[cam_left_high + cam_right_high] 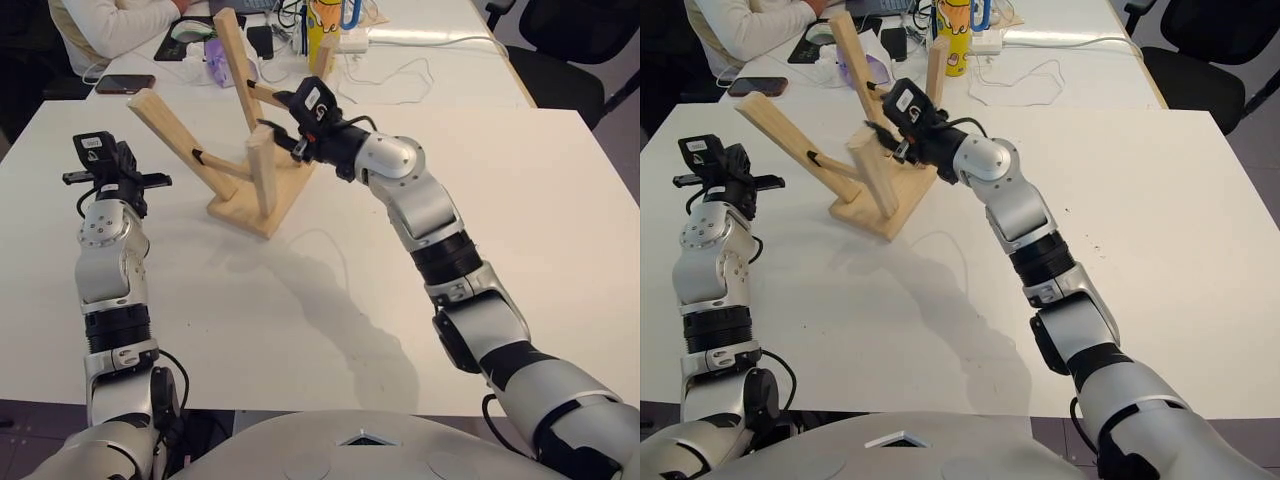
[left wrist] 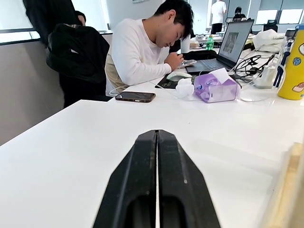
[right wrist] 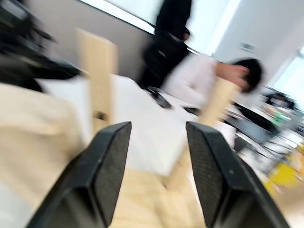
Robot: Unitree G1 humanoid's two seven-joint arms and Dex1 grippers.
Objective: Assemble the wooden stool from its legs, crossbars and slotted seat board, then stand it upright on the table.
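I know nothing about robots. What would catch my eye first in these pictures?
A wooden stool lies upside down on the white table, its legs sticking up and outward. The right gripper, fingers open, is in among those legs. The left gripper hangs shut over the table, to the stool's left and apart from it.

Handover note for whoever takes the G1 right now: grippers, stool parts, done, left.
Left gripper: shut, empty, over the left side of the table, apart from the stool.
Right gripper: open, holding nothing, in among the upturned legs.
Stool: upside down, seat board on the table, four legs pointing up.
Done: legs and crossbars look joined to the board.
Left: grip it, flip it, stand it upright.
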